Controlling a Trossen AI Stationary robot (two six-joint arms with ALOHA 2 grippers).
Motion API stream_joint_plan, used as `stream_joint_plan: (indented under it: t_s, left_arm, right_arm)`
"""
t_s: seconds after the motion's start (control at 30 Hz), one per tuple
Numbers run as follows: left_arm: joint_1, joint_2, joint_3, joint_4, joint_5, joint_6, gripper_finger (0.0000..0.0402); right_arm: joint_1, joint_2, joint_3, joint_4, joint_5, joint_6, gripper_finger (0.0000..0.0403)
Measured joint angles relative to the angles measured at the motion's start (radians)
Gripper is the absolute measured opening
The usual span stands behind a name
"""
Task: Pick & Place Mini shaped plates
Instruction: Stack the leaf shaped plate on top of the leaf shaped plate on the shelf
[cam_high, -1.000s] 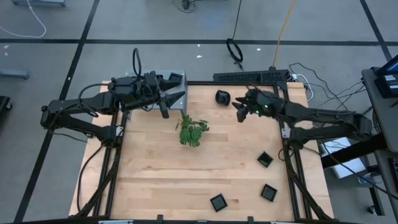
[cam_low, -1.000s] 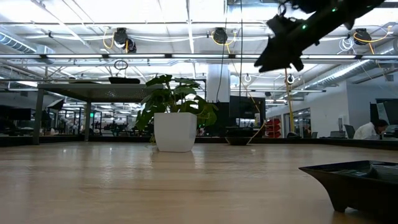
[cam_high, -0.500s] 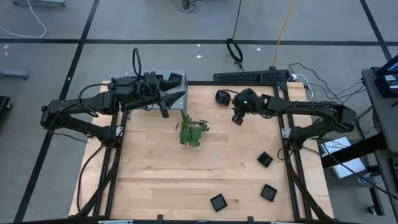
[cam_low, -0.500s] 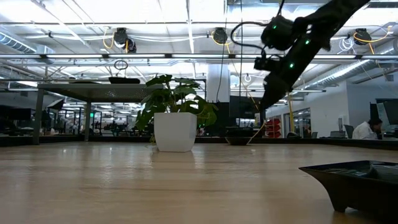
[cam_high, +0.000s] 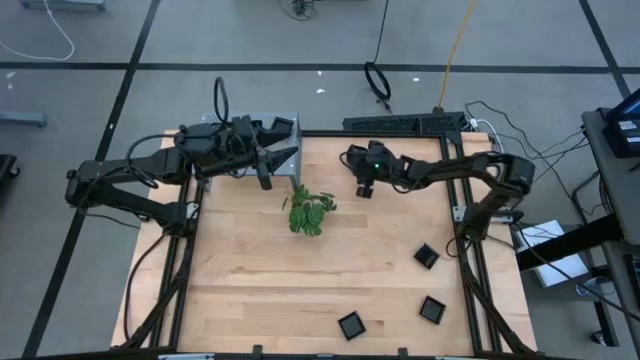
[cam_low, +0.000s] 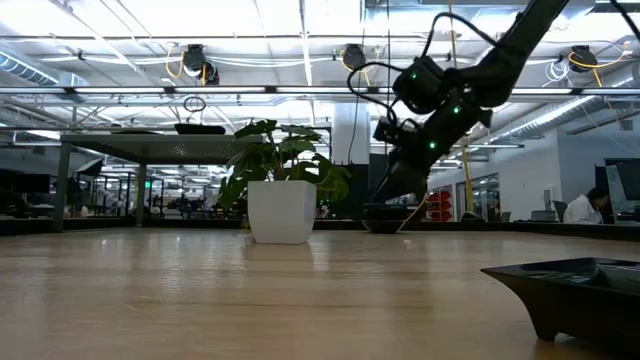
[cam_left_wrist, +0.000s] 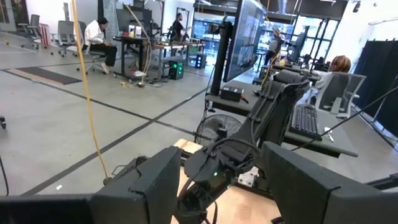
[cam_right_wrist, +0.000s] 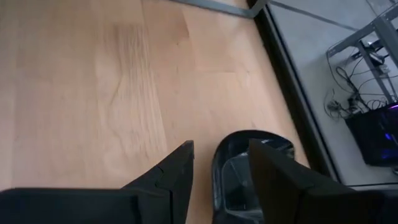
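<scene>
A round black mini plate (cam_right_wrist: 249, 163) lies flat on the table near its far edge, partly under my right arm in the high view (cam_high: 351, 154). My right gripper (cam_right_wrist: 221, 180) is open and slants down just above the plate, one finger over it and one beside its rim; I see no touch. The low view shows the same gripper (cam_low: 398, 182) above the tabletop. Three square black plates (cam_high: 426, 256), (cam_high: 432, 308), (cam_high: 351, 324) rest on the table at the near right. My left gripper (cam_left_wrist: 214, 199) waits open and level at the far left (cam_high: 268, 166).
A green plant (cam_high: 308, 212) stands mid-table, left of my right gripper. A grey metal box (cam_high: 285, 140) sits at the far left corner by my left gripper. The table's dark frame edge (cam_right_wrist: 280, 68) runs close to the round plate. Bare wood (cam_high: 260, 280) fills the near left.
My right gripper has come down and toward the table's left, onto the round plate at the far edge, and has tilted to slant downward. Its fingers have stayed open. The plates have kept their places.
</scene>
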Motion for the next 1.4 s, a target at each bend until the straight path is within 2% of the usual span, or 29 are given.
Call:
stream_joint_plan:
  t_s: [0.37,0.53,0.7,0.8,1.0,1.17,1.4]
  left_arm:
    - [0.000,0.000,0.000,-0.002,-0.001,0.058,0.0230]
    - [0.000,0.000,0.000,-0.006,-0.001,0.060,0.0230]
    - [0.000,0.000,0.000,-0.006,-0.001,0.060,0.0230]
    - [0.000,0.000,0.000,-0.006,-0.001,0.060,0.0230]
    - [0.000,0.000,0.000,-0.006,-0.001,0.059,0.0230]
    - [0.000,0.000,0.000,-0.006,-0.001,0.049,0.0230]
    - [0.000,0.000,0.000,-0.006,-0.010,0.022,0.0230]
  right_arm:
    - [-0.019,0.170,0.000,0.127,0.025,0.001,0.0141]
    - [-0.019,0.201,0.000,0.144,0.084,0.002,0.0141]
    - [-0.018,0.206,0.000,0.144,0.084,0.043,0.0135]
    - [-0.018,0.206,0.000,0.136,0.082,0.098,0.0106]
    - [-0.011,0.207,0.000,0.110,0.087,0.159,0.0012]
    - [0.038,0.148,0.000,0.032,0.086,0.161,0.0005]
    - [0.159,-0.077,-0.001,-0.184,0.078,0.158,0.0001]
